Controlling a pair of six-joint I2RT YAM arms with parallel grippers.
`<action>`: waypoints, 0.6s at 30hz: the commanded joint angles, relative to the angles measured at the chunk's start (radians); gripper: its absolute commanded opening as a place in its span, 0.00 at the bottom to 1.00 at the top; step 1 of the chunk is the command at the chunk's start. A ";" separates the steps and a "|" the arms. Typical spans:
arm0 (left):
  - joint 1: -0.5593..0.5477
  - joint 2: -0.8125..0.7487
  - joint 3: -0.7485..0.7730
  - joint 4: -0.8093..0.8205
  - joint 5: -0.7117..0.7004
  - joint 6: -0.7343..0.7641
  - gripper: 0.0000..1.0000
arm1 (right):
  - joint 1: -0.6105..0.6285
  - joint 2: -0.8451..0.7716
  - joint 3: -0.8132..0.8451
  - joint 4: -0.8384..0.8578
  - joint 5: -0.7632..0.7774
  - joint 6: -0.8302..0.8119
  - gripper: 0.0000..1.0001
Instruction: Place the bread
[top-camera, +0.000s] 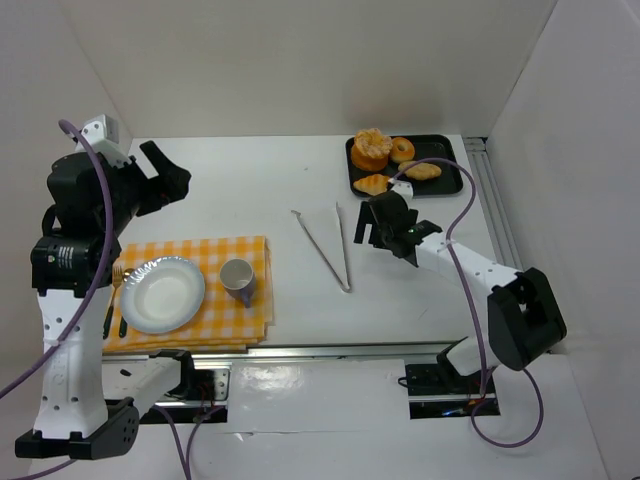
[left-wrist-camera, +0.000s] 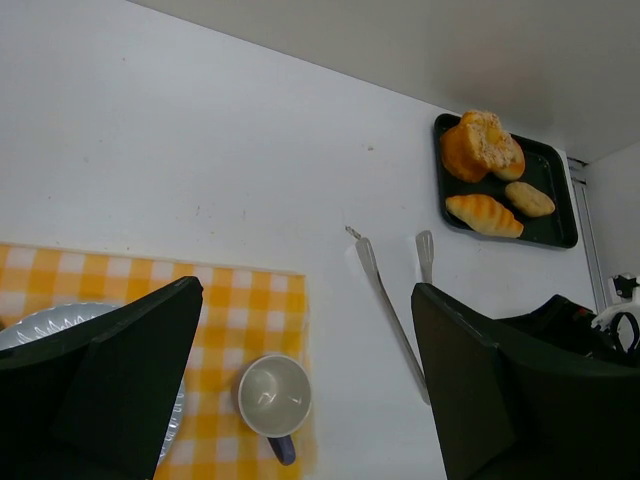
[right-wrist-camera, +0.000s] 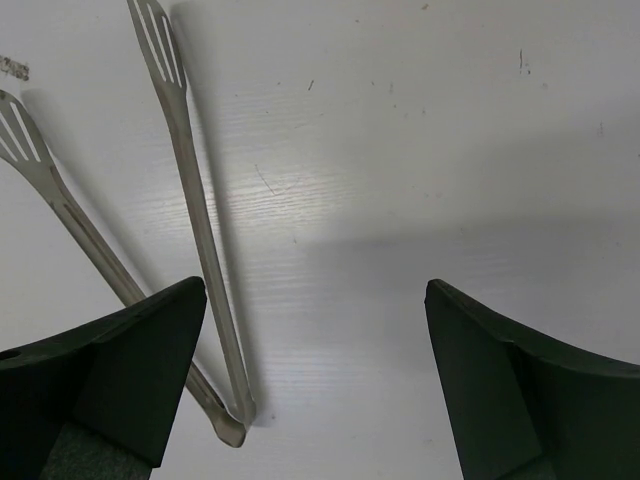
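looking down from overhead, the bread (top-camera: 371, 150) lies on a black rectangular tray (top-camera: 452, 185) at one o'clock on the white table (top-camera: 250, 180): a tall round orange loaf, a ridged crescent roll and smaller pale pieces. only this view shows what looks like a fork (top-camera: 116, 280) at the nine o'clock edge of the yellow checked cloth (top-camera: 240, 320), beside the round white plate (top-camera: 163, 294).

the left wrist view adds the cup (left-wrist-camera: 273, 395), glossy inside with a dark handle. the left gripper (left-wrist-camera: 305, 292) hangs high over the cloth, its fingers spread wide and holding nothing.

the right wrist view alone shows the slotted, flattened tips of the slim metal tongs (right-wrist-camera: 195, 220) and the fine grain of the tabletop. the right gripper (right-wrist-camera: 315, 290) is low just beside the tongs, at seven o'clock of the tray, fingers wide apart and empty.
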 joint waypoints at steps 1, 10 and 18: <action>0.006 -0.022 0.014 0.051 0.010 -0.002 0.99 | -0.002 -0.075 -0.030 0.022 0.007 0.011 0.98; 0.006 -0.031 0.014 0.051 0.025 -0.020 0.99 | 0.018 -0.069 -0.015 -0.001 -0.032 -0.011 0.99; 0.006 -0.031 0.005 0.051 0.025 -0.020 0.99 | 0.119 -0.066 -0.006 0.022 -0.098 -0.091 0.99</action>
